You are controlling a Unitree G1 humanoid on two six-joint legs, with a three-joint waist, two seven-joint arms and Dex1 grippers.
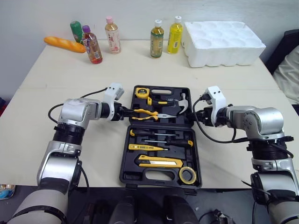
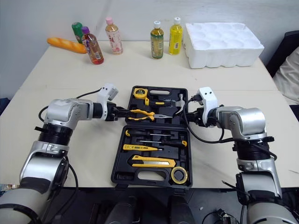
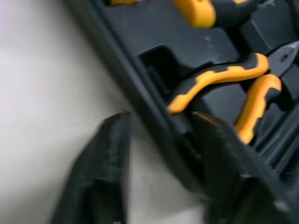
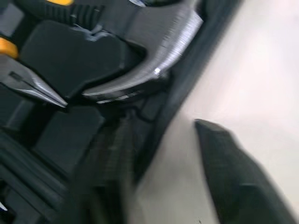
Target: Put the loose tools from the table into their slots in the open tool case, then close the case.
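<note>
Head cam: black tips of the 2 grippers merge w/ the black tool case (image 1: 124,173), hard to separate; wrist shots smeared. Case lies open on the table (image 1: 56,93) between the grippers, 2 halves flat, yellow-handled tools seated. Pliers (image 3: 219,79) sit just ahead of L gripper (image 3: 159,121), hammer (image 4: 154,60) just ahead of R gripper (image 4: 163,123). 2 arms bent inward, grippers facing across the far half. Each is released, straddling a side wall: 1 finger inside, 1 outside over the table; contact unclear.
</note>
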